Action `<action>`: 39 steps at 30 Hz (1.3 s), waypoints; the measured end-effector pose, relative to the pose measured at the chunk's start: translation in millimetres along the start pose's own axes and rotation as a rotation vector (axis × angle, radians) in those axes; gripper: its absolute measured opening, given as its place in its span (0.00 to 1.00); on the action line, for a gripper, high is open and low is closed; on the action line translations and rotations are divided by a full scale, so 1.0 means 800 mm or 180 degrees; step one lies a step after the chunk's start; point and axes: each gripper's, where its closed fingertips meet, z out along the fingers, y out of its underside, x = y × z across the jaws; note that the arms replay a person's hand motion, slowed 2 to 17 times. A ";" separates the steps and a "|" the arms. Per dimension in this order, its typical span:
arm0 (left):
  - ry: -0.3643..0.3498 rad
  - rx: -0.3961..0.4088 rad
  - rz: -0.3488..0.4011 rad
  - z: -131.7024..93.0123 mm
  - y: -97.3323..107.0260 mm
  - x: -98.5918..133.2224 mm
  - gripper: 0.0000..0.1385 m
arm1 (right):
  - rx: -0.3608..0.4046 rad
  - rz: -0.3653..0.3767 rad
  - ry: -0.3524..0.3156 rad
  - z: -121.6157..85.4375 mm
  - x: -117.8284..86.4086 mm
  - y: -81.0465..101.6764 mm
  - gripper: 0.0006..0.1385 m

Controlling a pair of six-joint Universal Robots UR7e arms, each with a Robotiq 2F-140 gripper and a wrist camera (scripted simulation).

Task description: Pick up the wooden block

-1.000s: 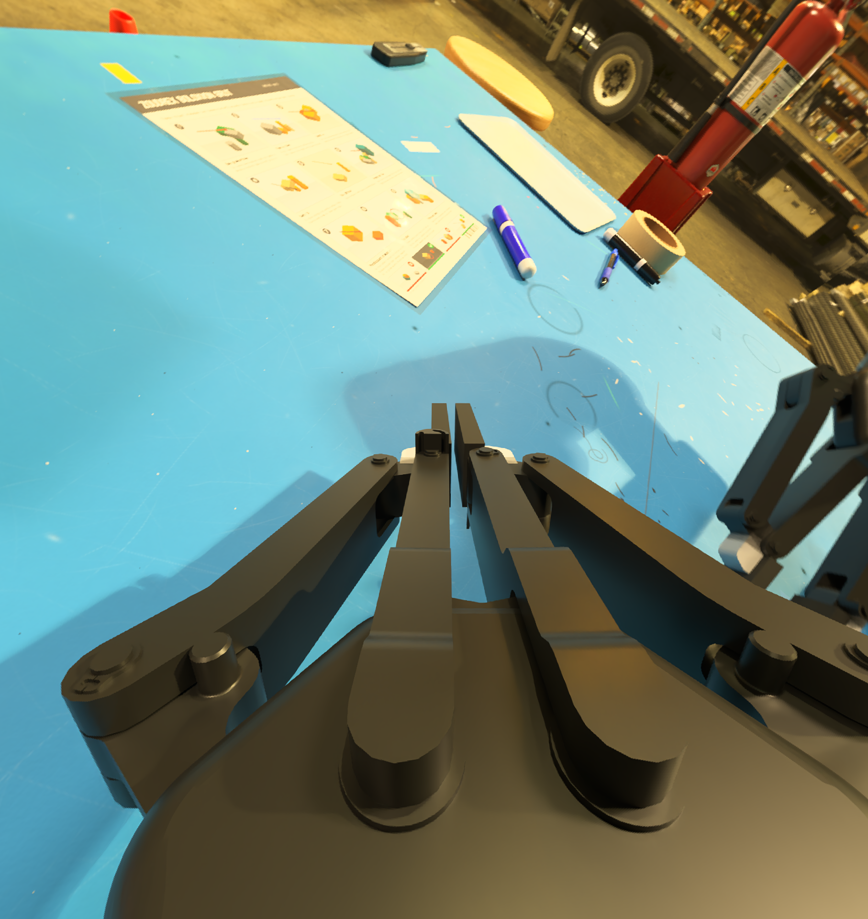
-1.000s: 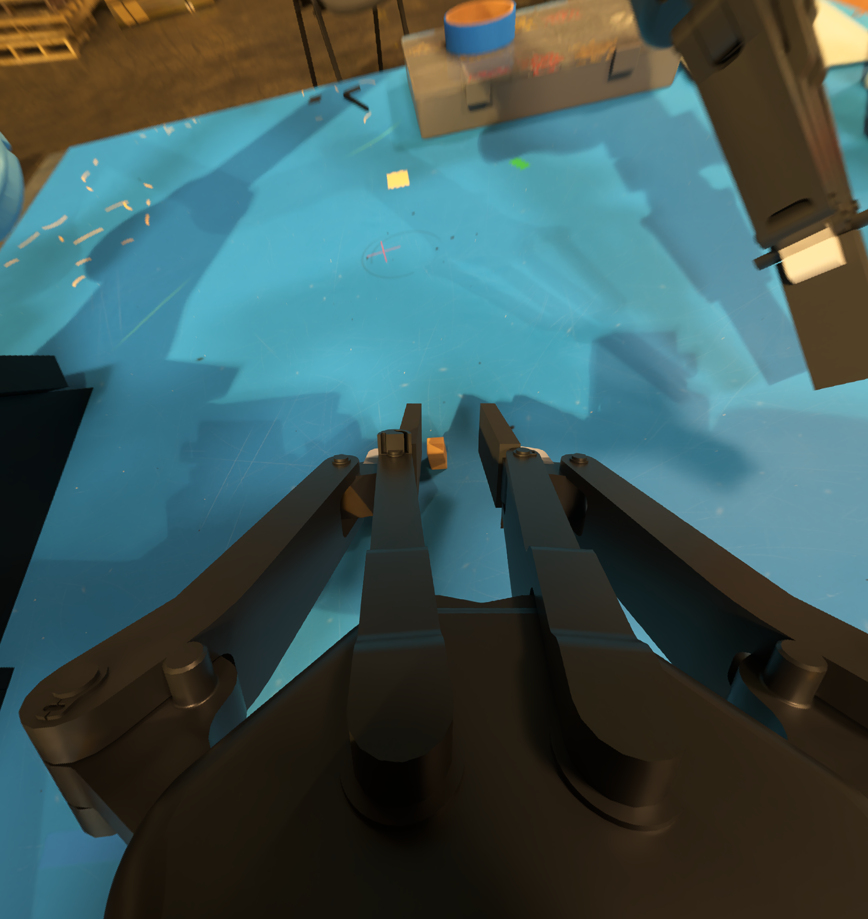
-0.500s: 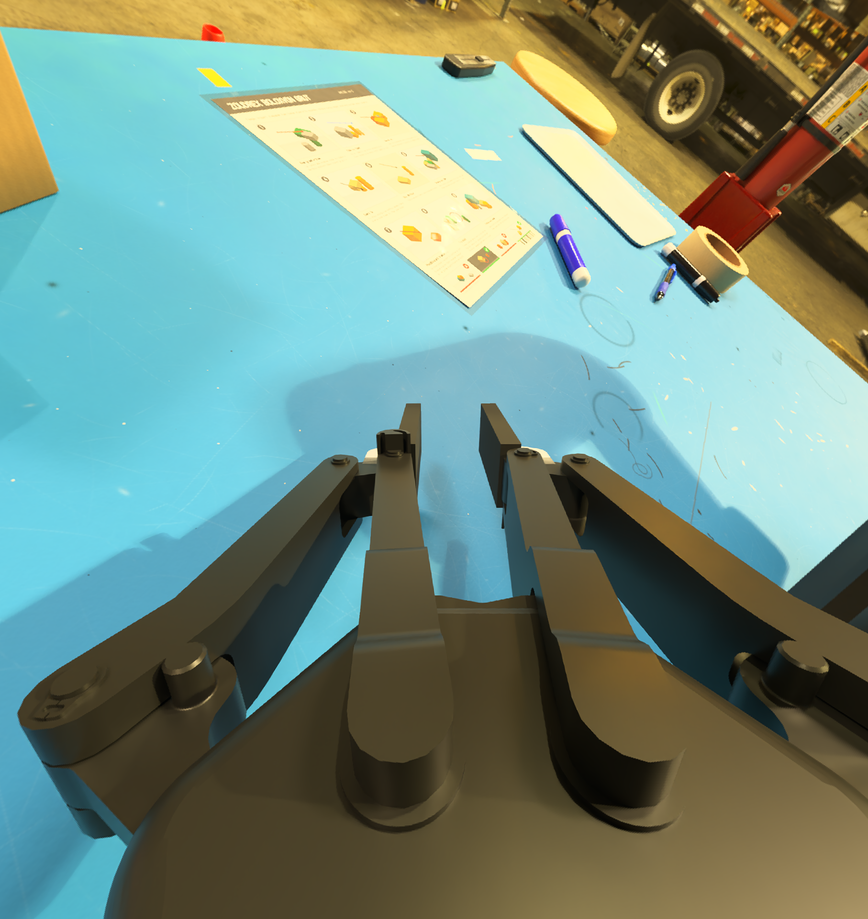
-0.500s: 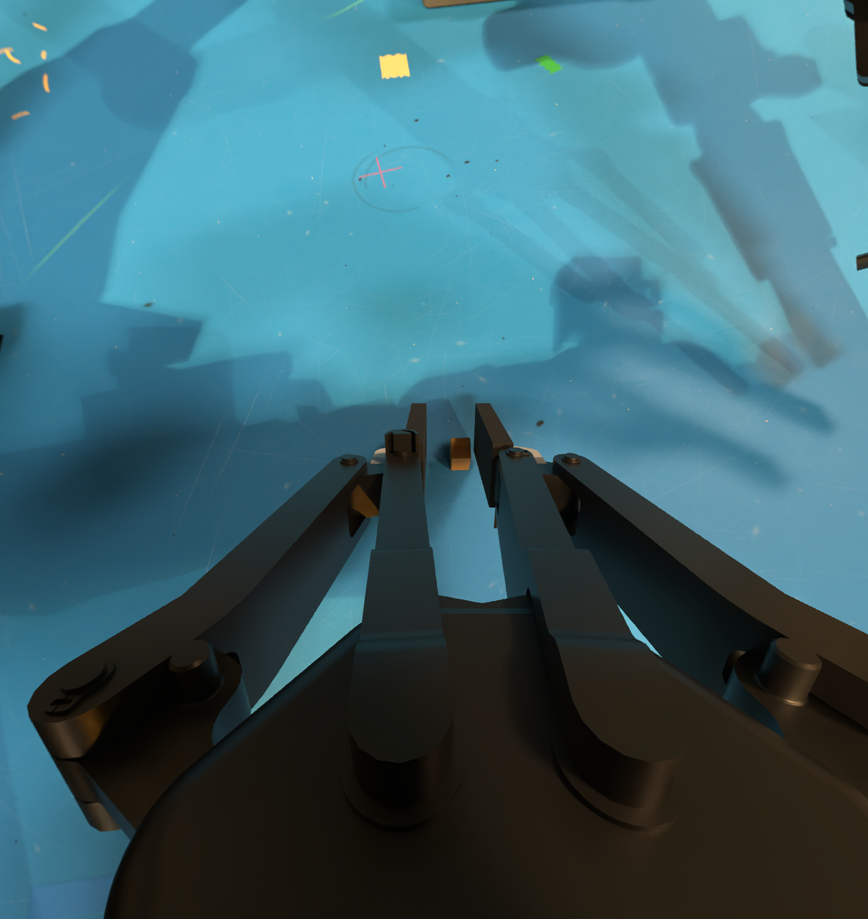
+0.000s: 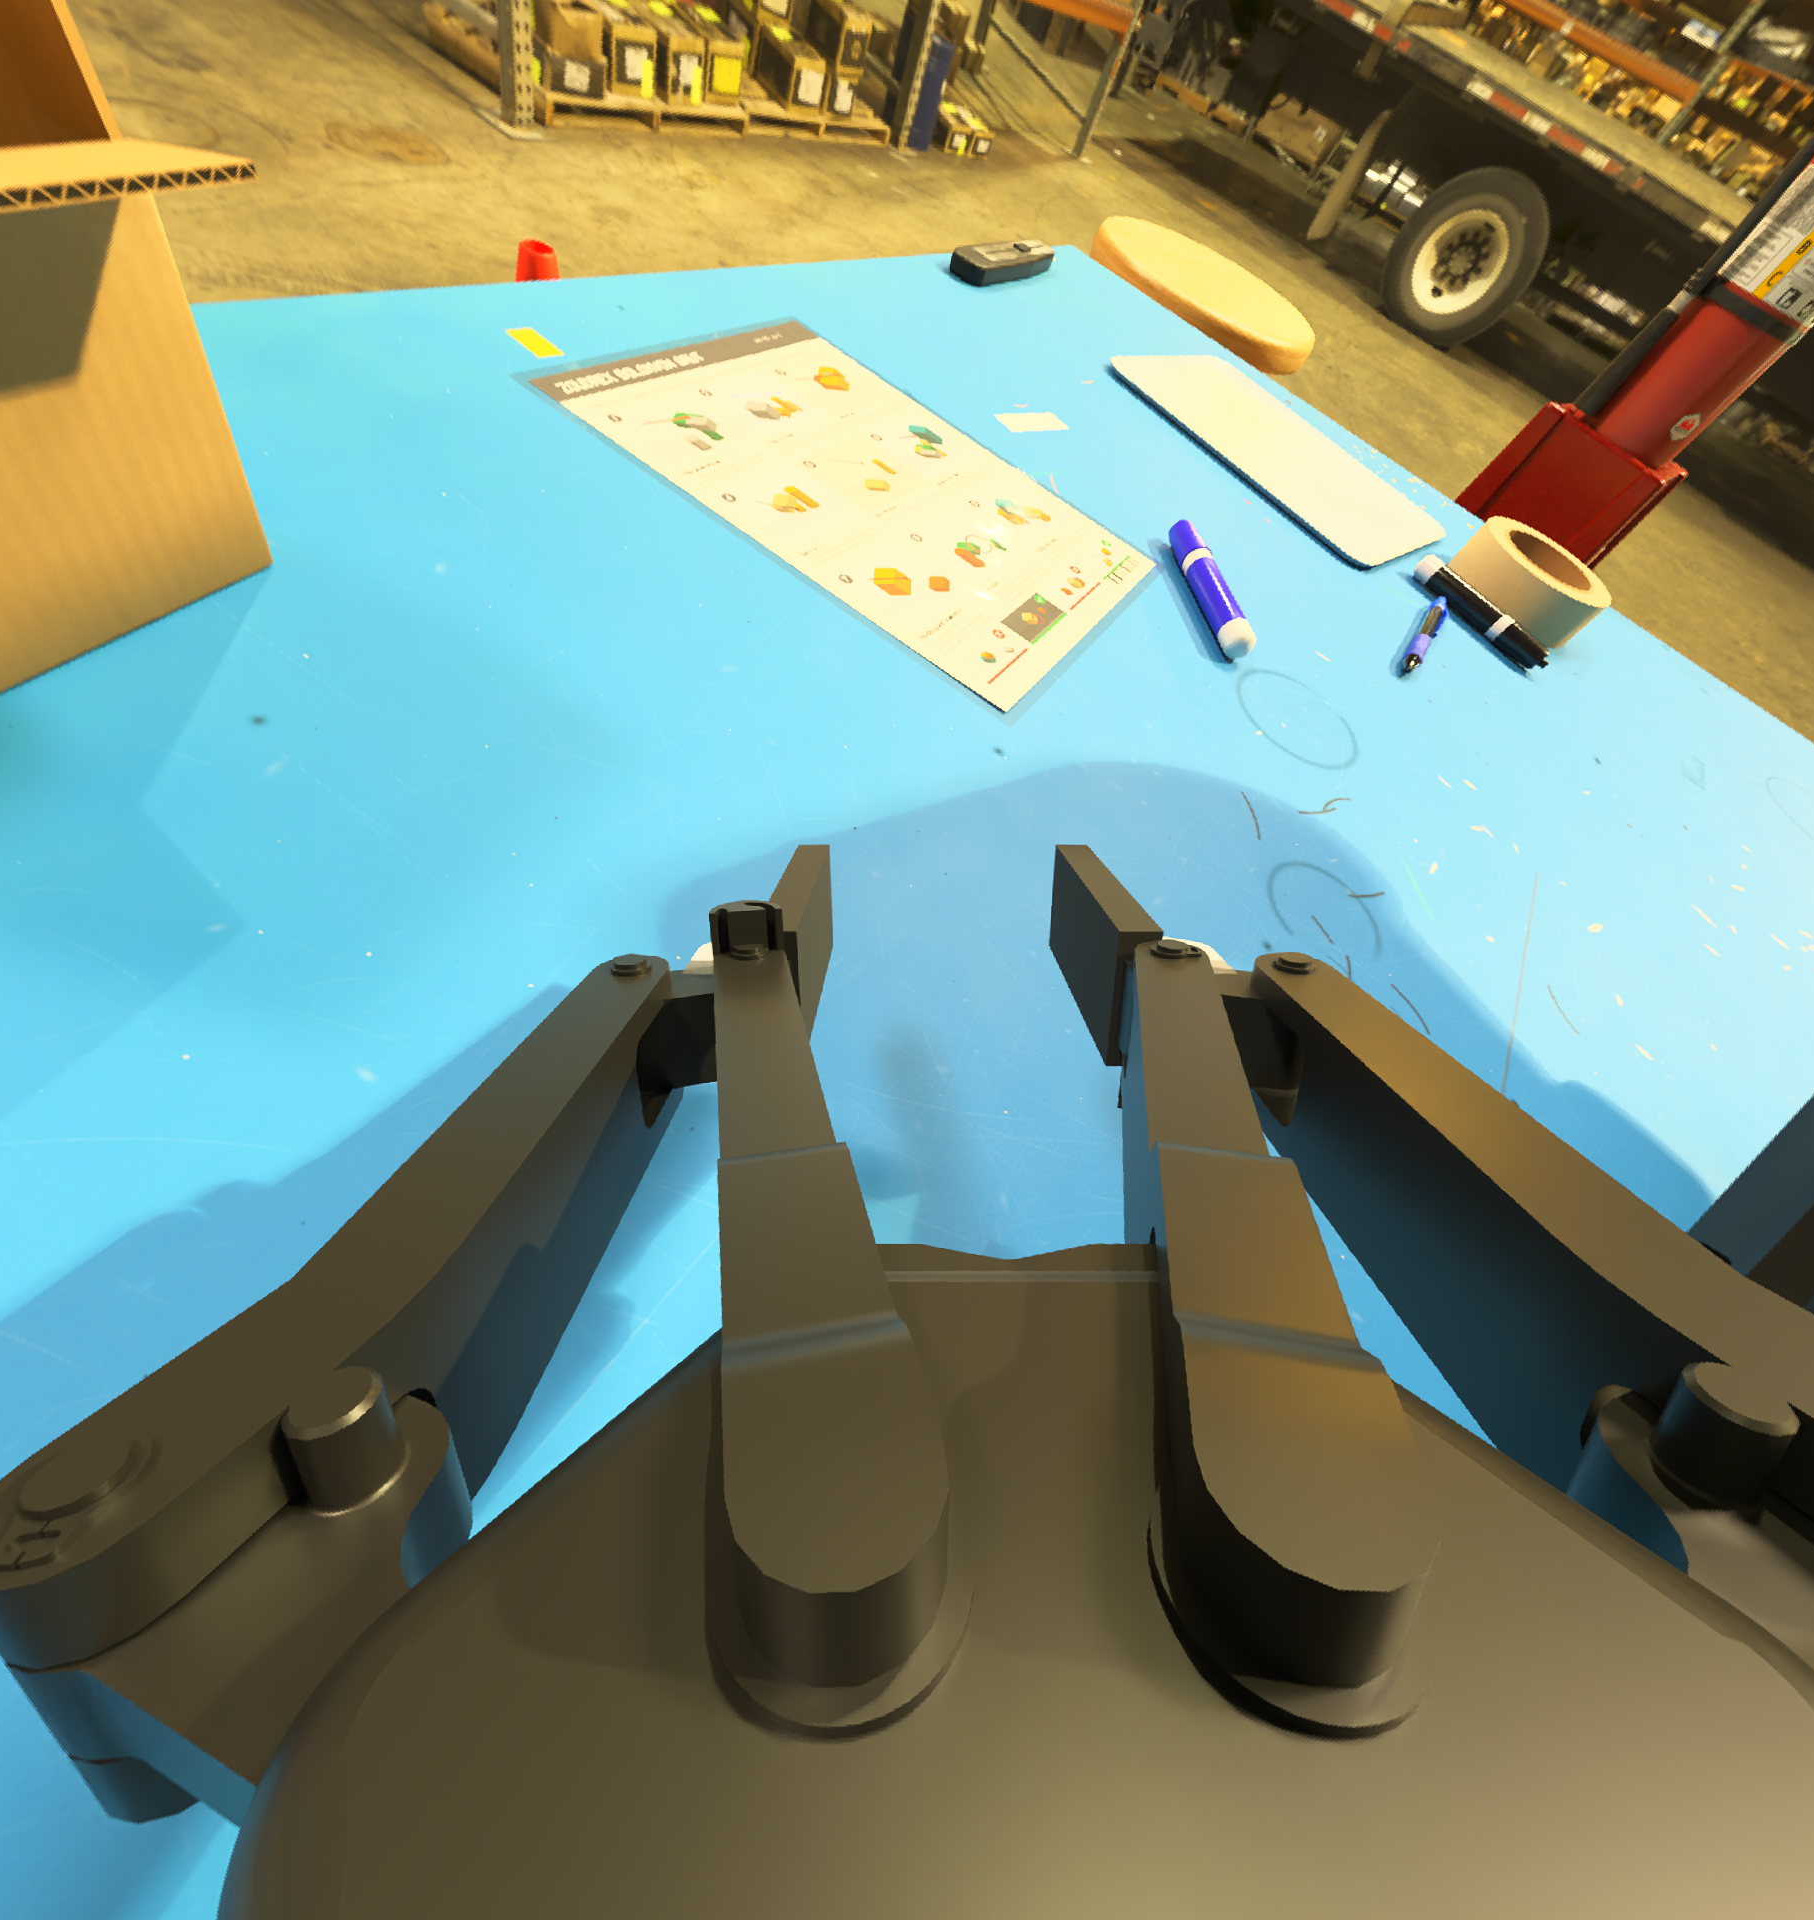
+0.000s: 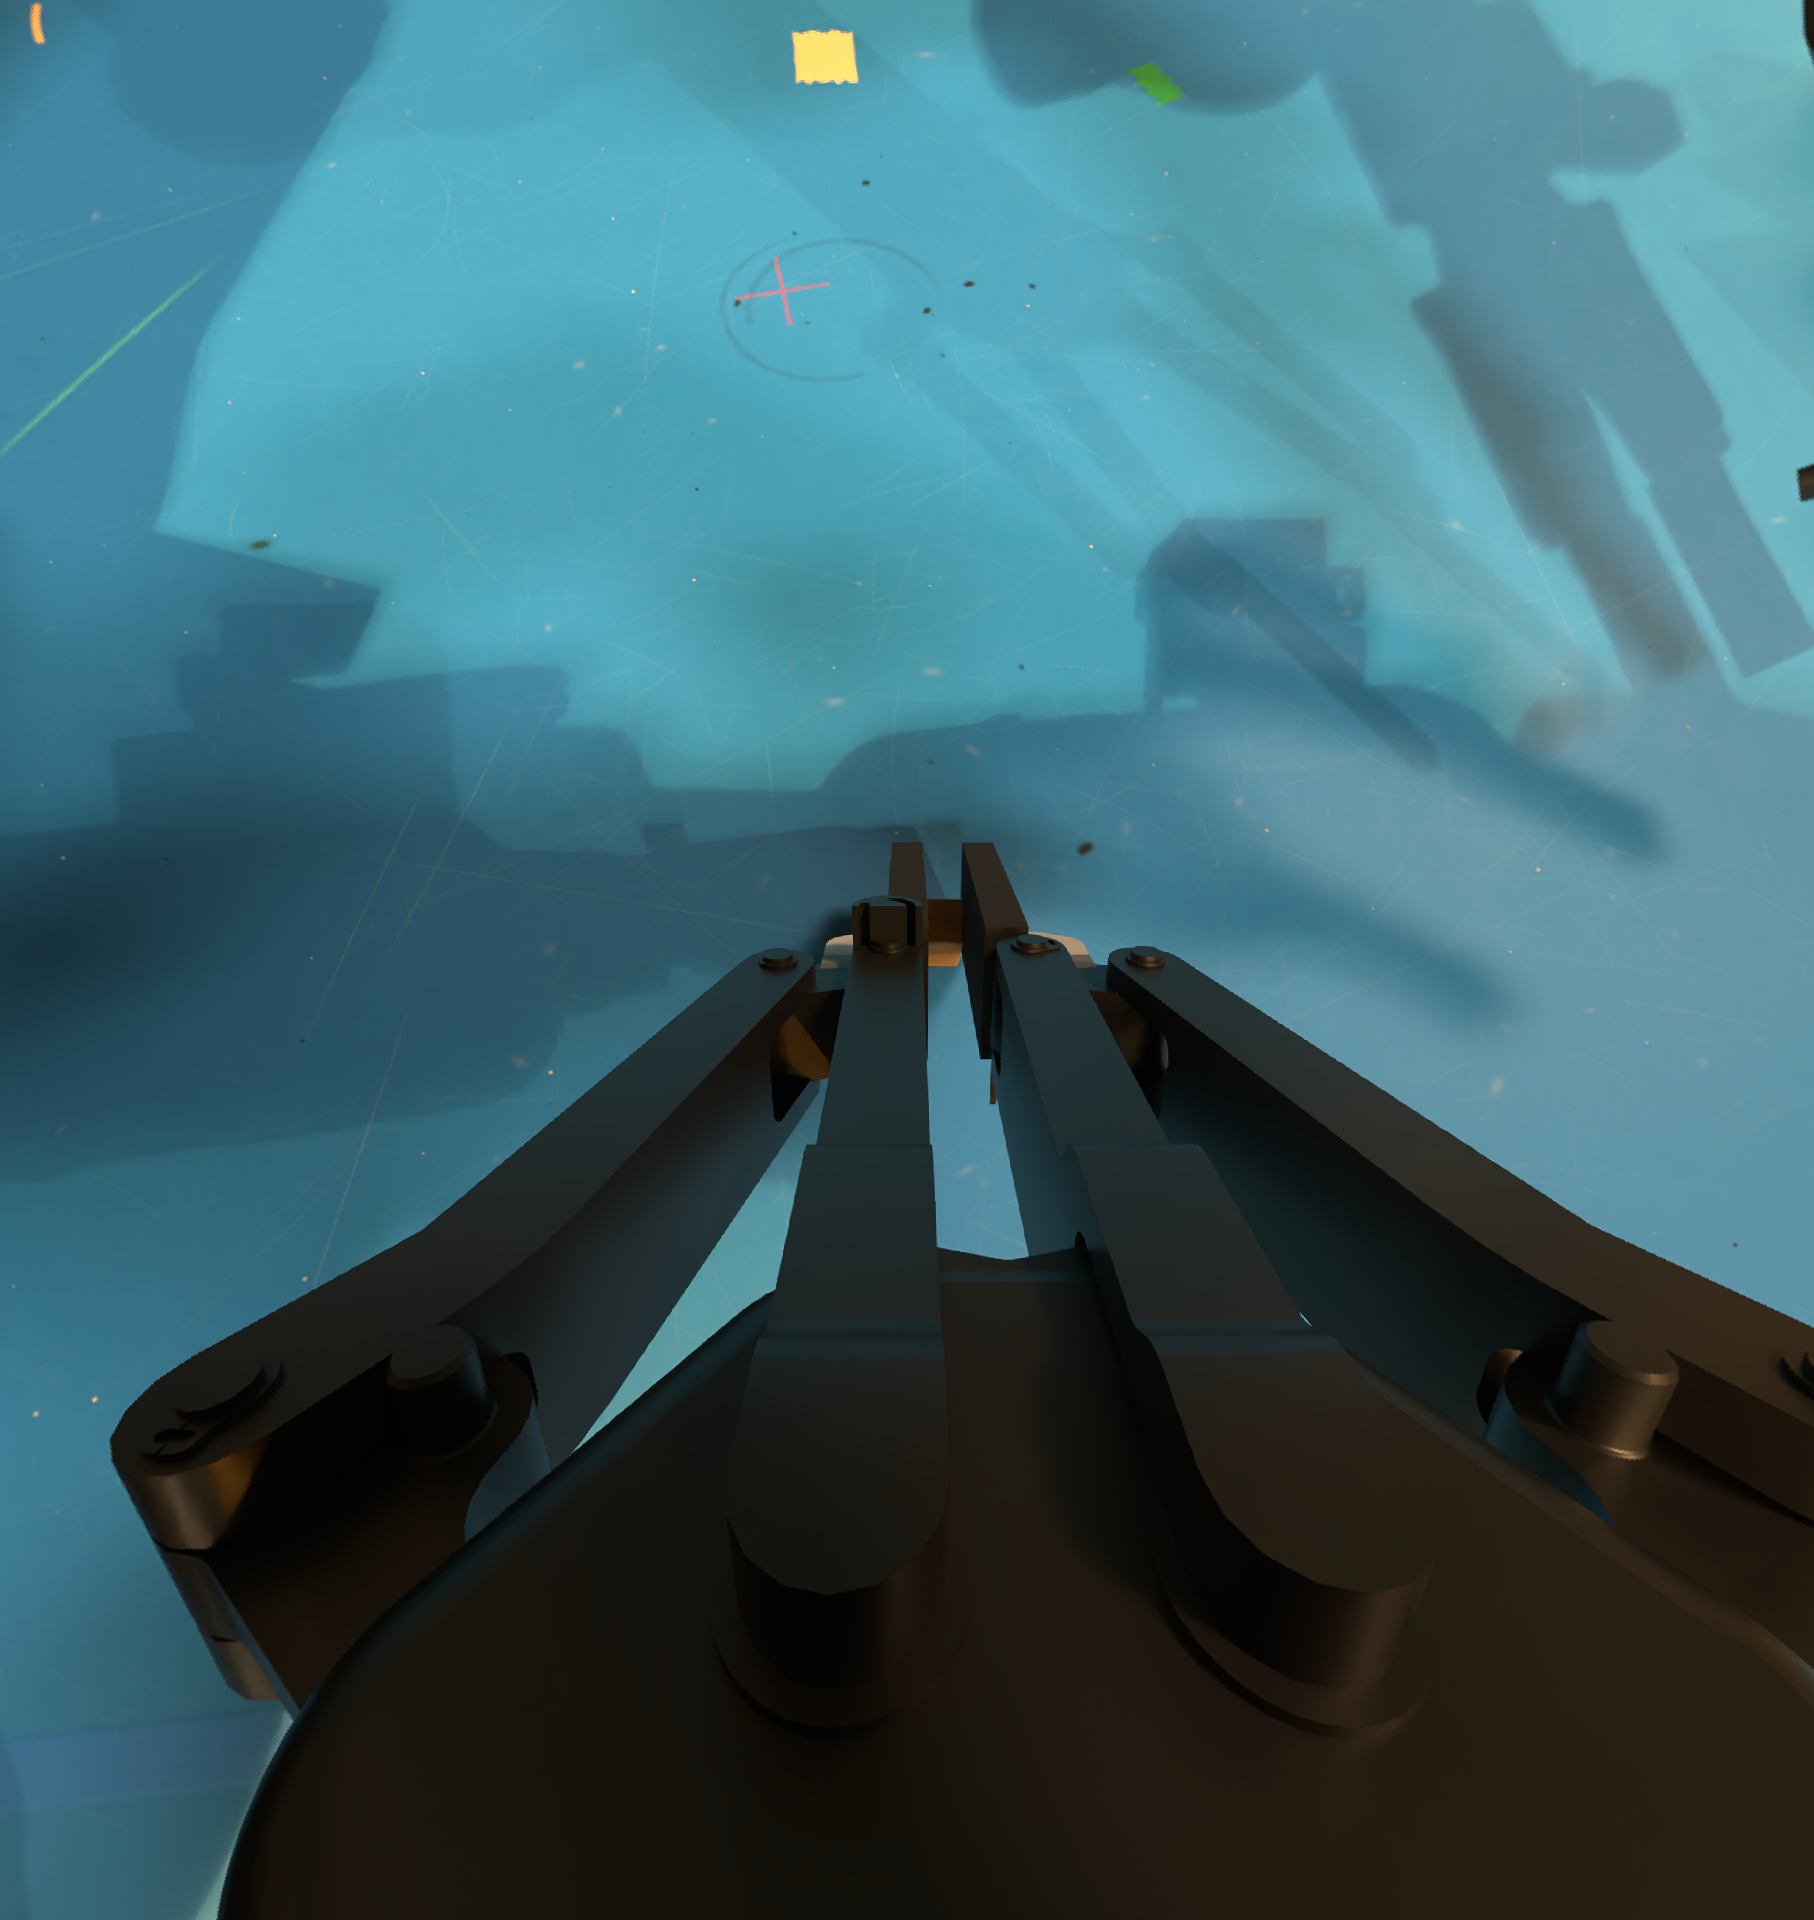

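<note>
In the right wrist view my right gripper (image 6: 942, 868) is shut on the small orange wooden block (image 6: 944, 928), which shows as a thin strip between the two fingers, close to the blue table (image 6: 674, 540). Most of the block is hidden by the fingers. In the left wrist view my left gripper (image 5: 939, 878) is open and empty above the blue table (image 5: 467, 831). The block does not show in that view.
Left wrist view: a cardboard box (image 5: 61, 436) at far left, an instruction sheet (image 5: 830, 499), a blue marker (image 5: 1209, 592), a tape roll (image 5: 1531, 577), pens, a white pad (image 5: 1277, 457), a wooden disc (image 5: 1204, 291). Right wrist view: a circled red cross (image 6: 783, 296), a yellow tag (image 6: 825, 57).
My right gripper has closed on the wooden block and come lower toward the table. My left gripper has opened from nearly shut and drawn back, so the cardboard box came into view.
</note>
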 end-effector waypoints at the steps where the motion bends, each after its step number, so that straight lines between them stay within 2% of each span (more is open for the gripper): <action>1: -0.0013 0.0014 0.0027 -0.001 -0.001 0.000 0.42 | 0.0004 0.0003 -0.0002 -0.001 0.002 0.001 0.07; 9: -0.0062 0.0130 0.0261 -0.012 -0.013 0.003 0.47 | 0.0095 0.0040 -0.0058 -0.019 0.015 0.010 0.07; 14: -0.0047 0.0207 0.0403 -0.019 -0.021 0.007 0.47 | 0.0188 0.0087 0.0004 -0.038 0.029 0.012 0.07; 19: 0.0087 0.0238 0.0518 -0.025 -0.024 0.017 0.44 | 0.0288 0.0188 0.0193 -0.063 0.054 0.016 0.07; 25: 0.0352 0.0233 0.0651 -0.030 -0.024 0.034 0.38 | 0.0505 0.0371 0.0460 -0.098 0.088 0.019 0.07; 34: 0.0687 0.0116 0.0889 -0.027 -0.013 0.060 0.31 | 0.0925 0.0637 0.0856 -0.149 0.134 0.028 0.07; 39: 0.0789 0.0008 0.1004 -0.021 -0.003 0.069 0.29 | 0.1272 0.0742 0.1027 -0.171 0.155 0.029 0.07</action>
